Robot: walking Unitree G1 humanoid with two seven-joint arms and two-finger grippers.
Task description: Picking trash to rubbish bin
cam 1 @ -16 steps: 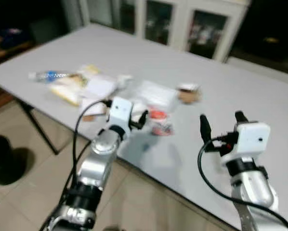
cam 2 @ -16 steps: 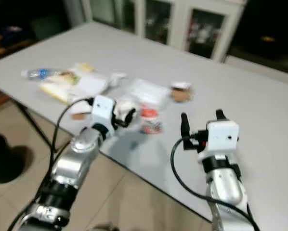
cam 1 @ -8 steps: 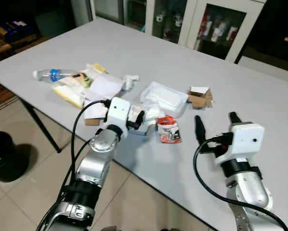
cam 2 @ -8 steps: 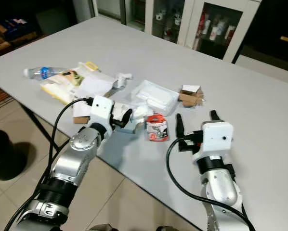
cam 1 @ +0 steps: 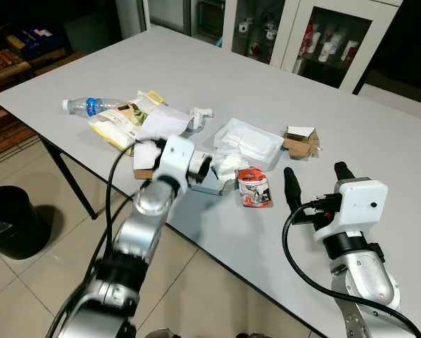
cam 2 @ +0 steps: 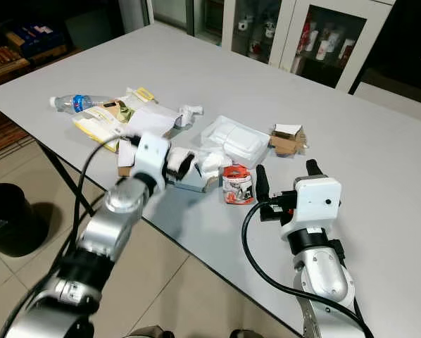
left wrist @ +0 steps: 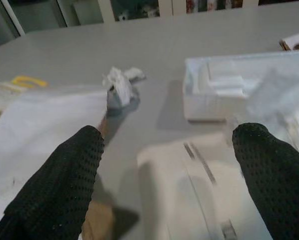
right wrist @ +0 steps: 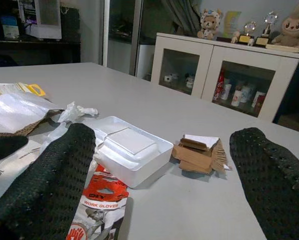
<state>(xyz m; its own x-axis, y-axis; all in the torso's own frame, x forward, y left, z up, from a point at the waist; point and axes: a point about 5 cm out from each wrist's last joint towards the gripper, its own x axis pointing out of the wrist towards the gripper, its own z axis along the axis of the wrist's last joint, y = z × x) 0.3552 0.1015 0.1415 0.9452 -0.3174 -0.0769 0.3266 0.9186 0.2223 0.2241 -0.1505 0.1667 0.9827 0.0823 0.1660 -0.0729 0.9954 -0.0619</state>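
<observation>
The reach for the first piece of trash is in hand; nothing is gripped yet. The left gripper [cam 1: 200,169] sits low over the table's near edge, fingers spread apart, and the left wrist view shows a flat white carton [left wrist: 189,185] lying right between its fingertips. The right gripper [cam 1: 315,184] hovers above the table at about 4 o'clock from the trash, fingers wide apart and empty.

My judgement: the next move is to ease the left gripper forward and down, close on the carton, lift it clear of its neighbours, then turn toward the black bin [cam 1: 10,222] on the floor, well off at 9 o'clock beside the table. The carton looks thin and flat, so a grip on its edge is likely needed.

Beside the left gripper, at 3 o'clock, lies a red glove packet [cam 1: 253,189]. Beyond it sits a white foam tray [cam 1: 251,139], with a torn cardboard piece [cam 1: 300,142] at 3 o'clock from the tray. At 10 o'clock from the gripper are white paper sheets [cam 1: 161,123], a crumpled tissue [cam 1: 200,115], a yellow wrapper [cam 1: 119,123] and a plastic bottle [cam 1: 87,105].

The grey table [cam 1: 217,63] stands on a beige tiled floor [cam 1: 48,267]. Far behind is a white glass-door cabinet [cam 1: 295,32] holding small items.
</observation>
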